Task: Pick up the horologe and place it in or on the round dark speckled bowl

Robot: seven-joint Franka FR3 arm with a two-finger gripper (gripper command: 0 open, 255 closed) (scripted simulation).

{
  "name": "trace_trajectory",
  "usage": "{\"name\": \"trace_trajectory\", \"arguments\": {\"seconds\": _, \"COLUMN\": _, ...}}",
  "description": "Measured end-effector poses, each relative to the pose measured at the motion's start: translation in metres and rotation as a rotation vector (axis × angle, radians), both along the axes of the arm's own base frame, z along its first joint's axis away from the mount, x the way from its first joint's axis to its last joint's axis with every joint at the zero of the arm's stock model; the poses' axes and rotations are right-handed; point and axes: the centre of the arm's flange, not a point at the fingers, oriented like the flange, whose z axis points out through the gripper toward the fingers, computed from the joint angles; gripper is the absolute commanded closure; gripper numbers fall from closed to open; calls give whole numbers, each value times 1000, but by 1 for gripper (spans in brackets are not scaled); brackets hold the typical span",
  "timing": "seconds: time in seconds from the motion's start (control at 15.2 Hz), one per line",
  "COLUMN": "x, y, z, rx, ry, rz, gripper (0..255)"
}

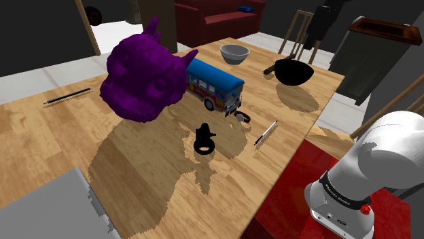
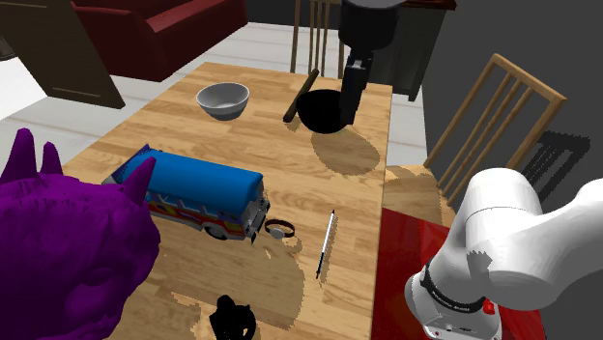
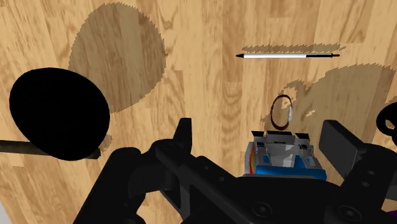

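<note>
Tool (image 3: 261,135) hangs with fingers spread, nothing between them (empty-handed!). Just beyond, the watch (image 3: 282,112) lies on the desk (image 3: 203,57) at the nose of the toy bus (image 3: 280,156), right of centre. The black bowl (image 3: 57,114) waits at left. Grasp, lift and carry are all to come.

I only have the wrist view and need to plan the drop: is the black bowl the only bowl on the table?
Observer: No, a light grey bowl sits to the black bowl's left in the shoulder view.
Operator: Anything big near the watch besides the bus?
Observer: A large purple toy stands at the bus's other end, away from the watch.
Operator: Past the pen?
Observer: A wooden chair stands there, off the table.
</note>
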Motion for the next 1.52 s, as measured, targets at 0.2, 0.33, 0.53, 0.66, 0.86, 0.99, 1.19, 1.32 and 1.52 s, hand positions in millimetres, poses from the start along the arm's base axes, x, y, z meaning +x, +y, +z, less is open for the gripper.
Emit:
{"name": "trace_trajectory", "arguments": {"seconds": 0.2, "x": 8, "y": 4, "z": -11, "rx": 6, "ry": 12, "rz": 2, "gripper": 0}}
{"name": "trace_trajectory", "arguments": {"seconds": 0.33, "x": 23, "y": 12, "z": -31, "rx": 14, "ry": 30, "rz": 6, "gripper": 0}}
{"name": "trace_trajectory", "arguments": {"seconds": 0.53, "x": 46, "y": 25, "z": -62, "rx": 27, "ry": 57, "rz": 11, "gripper": 0}}
{"name": "trace_trajectory", "arguments": {"seconds": 0.66, "x": 61, "y": 31, "z": -84, "rx": 36, "ry": 76, "rz": 14, "gripper": 0}}
{"name": "trace_trajectory", "arguments": {"seconds": 0.86, "x": 81, "y": 47, "z": -115, "rx": 50, "ry": 104, "rz": 20, "gripper": 0}}
{"name": "trace_trajectory", "arguments": {"seconds": 0.99, "x": 96, "y": 53, "z": -141, "rx": 59, "ry": 123, "rz": 23, "gripper": 0}}
{"name": "trace_trajectory", "arguments": {"seconds": 1.19, "x": 112, "y": 66, "z": -171, "rx": 73, "ry": 150, "rz": 28, "gripper": 0}}
{"name": "trace_trajectory", "arguments": {"seconds": 1.32, "x": 124, "y": 77, "z": -192, "rx": 82, "ry": 169, "rz": 32, "gripper": 0}}
{"name": "trace_trajectory", "arguments": {"seconds": 1.52, "x": 145, "y": 91, "z": -230, "rx": 95, "ry": 197, "rz": 37, "gripper": 0}}
